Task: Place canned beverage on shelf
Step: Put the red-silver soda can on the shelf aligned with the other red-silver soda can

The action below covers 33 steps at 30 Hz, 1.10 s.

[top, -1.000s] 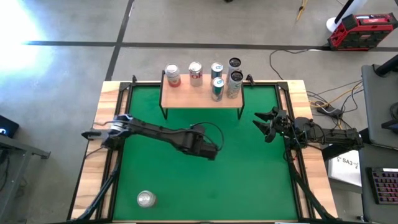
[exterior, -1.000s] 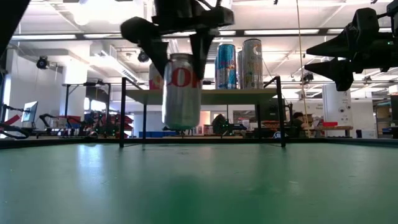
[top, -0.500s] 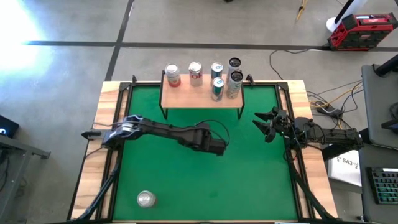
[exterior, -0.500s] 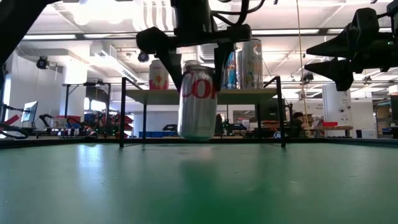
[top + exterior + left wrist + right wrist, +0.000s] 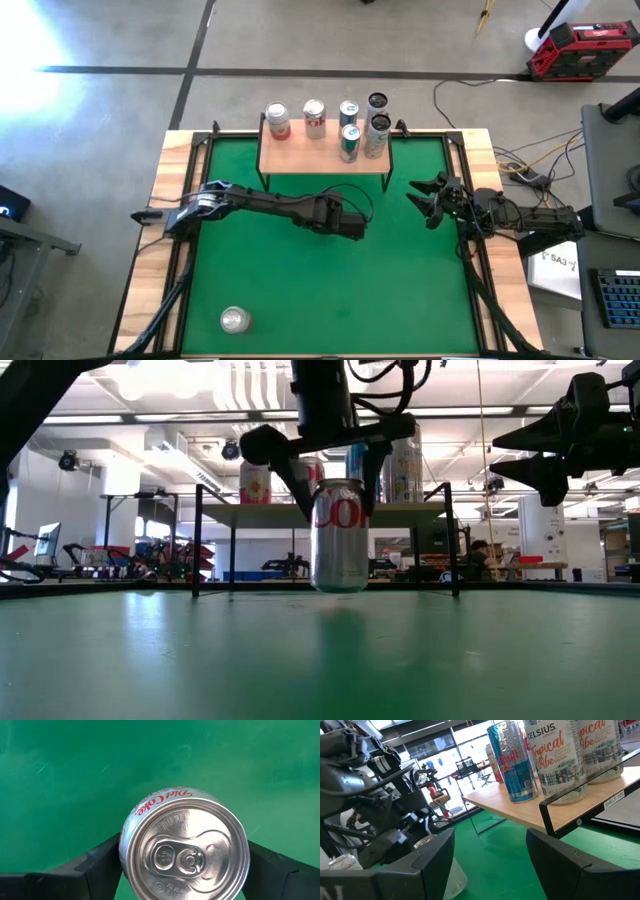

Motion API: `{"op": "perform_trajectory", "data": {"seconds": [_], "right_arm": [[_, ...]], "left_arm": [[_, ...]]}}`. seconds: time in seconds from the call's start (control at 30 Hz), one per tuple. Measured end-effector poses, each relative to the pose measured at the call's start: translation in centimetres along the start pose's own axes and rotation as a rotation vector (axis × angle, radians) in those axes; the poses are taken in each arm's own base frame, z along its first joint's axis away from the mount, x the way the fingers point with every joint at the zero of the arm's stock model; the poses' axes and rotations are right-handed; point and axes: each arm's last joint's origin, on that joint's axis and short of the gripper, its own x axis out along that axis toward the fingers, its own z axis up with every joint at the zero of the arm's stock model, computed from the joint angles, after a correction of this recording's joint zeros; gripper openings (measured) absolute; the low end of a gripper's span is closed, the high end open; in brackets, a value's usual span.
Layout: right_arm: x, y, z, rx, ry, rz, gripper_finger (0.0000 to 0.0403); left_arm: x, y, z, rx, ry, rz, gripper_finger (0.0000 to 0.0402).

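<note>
Diet Coke can (image 5: pixel 339 537) now stands right of centre in the low view, its base down on or just above the green tabletop (image 5: pixel 300 290), where a second ago it hung higher and further left in that view. From above, the left claw (image 5: pixel 352 222) has travelled rightward across the middle of the frame and sits a little below the shelf (image 5: pixel 322 156), which shows top centre. In the left wrist view the can's lid (image 5: pixel 186 851) fills the lower middle, with a dark finger on either side. The left claw's fingers (image 5: pixel 286 455) look to have begun easing apart around the can's upper part, so the grip appears to be loosening; whether they are touching the can I cannot tell.

That suggests the can is being set down short of the shelf, perhaps to be regripped, since it is not on the wooden top yet. Six cans (image 5: pixel 347 123) already stand on the shelf, and another can (image 5: pixel 234 319) waits at the lower left. The right claw (image 5: pixel 424 200) hovers at centre right, part open and empty.
</note>
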Motion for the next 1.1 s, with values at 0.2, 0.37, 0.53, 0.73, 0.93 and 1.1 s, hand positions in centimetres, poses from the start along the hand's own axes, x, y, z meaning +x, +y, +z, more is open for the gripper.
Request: {"op": "perform_trajectory", "data": {"seconds": [0.2, 0.37, 0.53, 0.73, 0.93, 1.1], "right_arm": [[0.0, 0.0, 0.0, 0.000, 0.000, 0.000, 0.0238], [0.0, 0.0, 0.0, 0.000, 0.000, 0.000, 0.0238], [0.0, 0.0, 0.0, 0.000, 0.000, 0.000, 0.0238], [0.0, 0.0, 0.0, 0.000, 0.000, 0.000, 0.0238], [0.0, 0.0, 0.0, 0.000, 0.000, 0.000, 0.0238], [0.0, 0.0, 0.0, 0.000, 0.000, 0.000, 0.0238]], "left_arm": [[0.9, 0.0, 0.7, -0.007, -0.004, -0.019, 0.0306], [1.4, 0.1, 0.8, 0.013, 0.000, -0.011, 0.0307], [1.7, 0.3, 0.7, 0.023, 0.001, -0.003, 0.0307], [1.7, 0.3, 0.7, 0.023, 0.000, -0.001, 0.0313], [1.6, 0.3, 0.7, 0.023, -0.005, 0.001, 0.0357], [1.6, 0.3, 0.8, 0.002, -0.029, 0.007, 0.0394]]}}
